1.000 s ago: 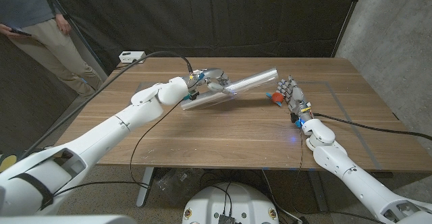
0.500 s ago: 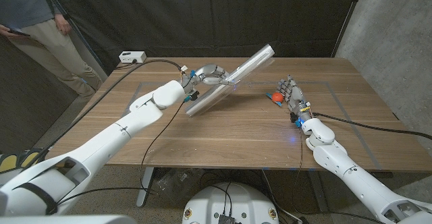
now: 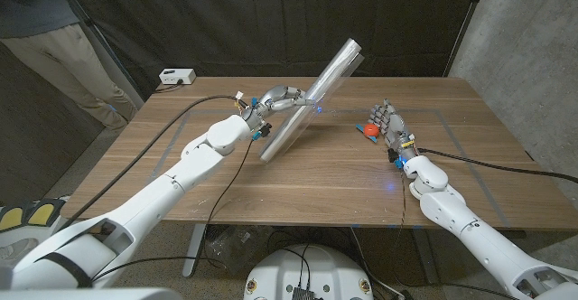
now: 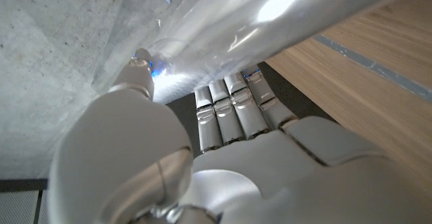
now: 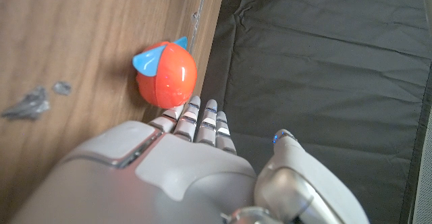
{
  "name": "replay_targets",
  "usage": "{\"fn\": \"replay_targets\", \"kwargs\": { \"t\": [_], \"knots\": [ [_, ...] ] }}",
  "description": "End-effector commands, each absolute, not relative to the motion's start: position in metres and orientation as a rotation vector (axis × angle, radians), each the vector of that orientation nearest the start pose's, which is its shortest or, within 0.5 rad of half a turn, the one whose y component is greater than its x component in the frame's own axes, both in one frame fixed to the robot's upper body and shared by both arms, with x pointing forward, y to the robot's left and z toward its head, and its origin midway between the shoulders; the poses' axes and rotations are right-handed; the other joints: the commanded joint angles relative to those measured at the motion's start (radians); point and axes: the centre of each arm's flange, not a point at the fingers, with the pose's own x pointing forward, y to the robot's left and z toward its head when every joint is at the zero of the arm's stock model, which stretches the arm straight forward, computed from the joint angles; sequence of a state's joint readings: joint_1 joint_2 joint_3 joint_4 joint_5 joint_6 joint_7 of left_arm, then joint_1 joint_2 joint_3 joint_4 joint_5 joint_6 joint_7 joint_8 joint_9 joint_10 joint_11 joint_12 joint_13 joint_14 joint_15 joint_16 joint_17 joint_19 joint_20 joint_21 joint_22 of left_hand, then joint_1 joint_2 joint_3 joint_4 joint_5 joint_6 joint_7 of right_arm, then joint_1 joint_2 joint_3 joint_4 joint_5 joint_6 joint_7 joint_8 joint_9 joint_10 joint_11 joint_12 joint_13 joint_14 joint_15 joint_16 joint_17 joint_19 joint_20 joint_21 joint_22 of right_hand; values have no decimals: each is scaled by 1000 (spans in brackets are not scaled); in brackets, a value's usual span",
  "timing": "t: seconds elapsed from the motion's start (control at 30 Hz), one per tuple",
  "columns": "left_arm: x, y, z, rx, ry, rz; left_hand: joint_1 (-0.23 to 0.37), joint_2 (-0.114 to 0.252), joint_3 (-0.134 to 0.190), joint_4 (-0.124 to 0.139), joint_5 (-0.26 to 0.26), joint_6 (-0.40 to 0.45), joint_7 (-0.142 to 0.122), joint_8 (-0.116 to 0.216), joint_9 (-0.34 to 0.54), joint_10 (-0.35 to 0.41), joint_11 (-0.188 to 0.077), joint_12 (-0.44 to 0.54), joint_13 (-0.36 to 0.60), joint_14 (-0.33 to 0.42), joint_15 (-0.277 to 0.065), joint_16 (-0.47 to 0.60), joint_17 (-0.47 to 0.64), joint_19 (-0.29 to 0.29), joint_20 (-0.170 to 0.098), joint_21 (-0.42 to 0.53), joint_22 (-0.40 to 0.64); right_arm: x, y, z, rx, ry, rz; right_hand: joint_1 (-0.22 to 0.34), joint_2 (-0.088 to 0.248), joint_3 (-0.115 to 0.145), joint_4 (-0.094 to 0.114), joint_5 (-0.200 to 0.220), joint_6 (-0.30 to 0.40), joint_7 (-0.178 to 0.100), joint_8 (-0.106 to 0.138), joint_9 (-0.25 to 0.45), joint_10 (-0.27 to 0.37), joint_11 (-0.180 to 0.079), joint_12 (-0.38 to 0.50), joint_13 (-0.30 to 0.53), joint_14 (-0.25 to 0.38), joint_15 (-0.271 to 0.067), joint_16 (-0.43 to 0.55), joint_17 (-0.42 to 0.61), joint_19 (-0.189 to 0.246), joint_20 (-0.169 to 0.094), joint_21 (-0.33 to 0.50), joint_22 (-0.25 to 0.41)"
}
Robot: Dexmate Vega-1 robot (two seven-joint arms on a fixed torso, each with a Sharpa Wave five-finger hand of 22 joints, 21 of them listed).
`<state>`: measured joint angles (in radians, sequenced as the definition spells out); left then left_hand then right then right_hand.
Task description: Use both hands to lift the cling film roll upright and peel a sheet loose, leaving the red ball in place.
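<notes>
The cling film roll is off the bench now, steeply tilted, its upper end pointing up and away from me and its lower end hanging just above the wood. A second ago it lay nearly flat with only one end raised; half a second ago it was about halfway up. So the lift is well along, though the roll is not yet upright.

My left robot hand is grasping the roll around its middle; in the left wrist view my fingers wrap under the shiny film with the thumb pressed against it.

The red ball sits on the bench to my right, where it was a second ago, so that part of the task holds. My right robot hand stands just beside the ball, released and holding nothing, its fingertips close against or touching the ball; I cannot tell which. It has not shifted, and I judge it must come across soon to find the film's edge.
</notes>
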<state>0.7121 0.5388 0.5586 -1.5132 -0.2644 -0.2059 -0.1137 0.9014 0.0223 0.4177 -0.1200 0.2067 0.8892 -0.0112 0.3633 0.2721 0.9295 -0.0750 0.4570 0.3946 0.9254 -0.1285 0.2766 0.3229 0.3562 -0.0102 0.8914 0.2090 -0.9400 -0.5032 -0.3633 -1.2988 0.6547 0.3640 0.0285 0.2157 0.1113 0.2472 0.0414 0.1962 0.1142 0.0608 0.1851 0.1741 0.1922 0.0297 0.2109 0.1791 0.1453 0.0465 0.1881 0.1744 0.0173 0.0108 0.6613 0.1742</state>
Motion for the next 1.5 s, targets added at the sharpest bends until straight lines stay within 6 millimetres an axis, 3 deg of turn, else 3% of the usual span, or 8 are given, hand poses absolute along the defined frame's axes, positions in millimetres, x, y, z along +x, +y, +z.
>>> {"fn": "replay_targets", "kwargs": {
  "t": [0.03,0.97,1.13,1.5],
  "knots": [
    [620,140,25,219,-697,-619,130,124,58,42,5,98,10,67,4,59,-57,11,5,0,-52,-3,3,-4,5,7,1,640,-291,-75,57,-572,197,-6,-1,6,1,-1,3,-2,2,5,9,-2,-1,4,7,-4,0,3,6,1,-4,3],
    [635,121,-3,-208,-617,-776,130,113,65,46,-5,88,-5,68,7,37,-65,13,14,-12,-59,-33,0,-11,-1,37,-3,642,-288,-63,26,-569,202,-6,-2,7,-1,-1,4,-3,2,5,10,-3,-1,4,7,-2,-1,3,9,1,-12,3],
    [638,119,-9,-269,-603,-789,129,104,66,45,-8,85,-7,69,6,24,-66,0,4,-59,-62,-61,-8,-43,6,36,-5,642,-286,-59,11,-562,206,-7,-2,7,-1,-1,3,-3,2,5,9,-3,-1,4,7,-2,-1,3,10,1,-14,4],
    [645,116,-24,-422,-574,-778,128,102,69,47,-10,82,-10,73,7,15,-69,-7,1,-56,-69,-68,-24,-55,-12,35,-13,639,-284,-46,-17,-558,205,-7,-2,8,-2,-1,3,-2,2,5,9,-4,-2,4,8,-3,-1,3,11,1,-17,4]
  ]
}}
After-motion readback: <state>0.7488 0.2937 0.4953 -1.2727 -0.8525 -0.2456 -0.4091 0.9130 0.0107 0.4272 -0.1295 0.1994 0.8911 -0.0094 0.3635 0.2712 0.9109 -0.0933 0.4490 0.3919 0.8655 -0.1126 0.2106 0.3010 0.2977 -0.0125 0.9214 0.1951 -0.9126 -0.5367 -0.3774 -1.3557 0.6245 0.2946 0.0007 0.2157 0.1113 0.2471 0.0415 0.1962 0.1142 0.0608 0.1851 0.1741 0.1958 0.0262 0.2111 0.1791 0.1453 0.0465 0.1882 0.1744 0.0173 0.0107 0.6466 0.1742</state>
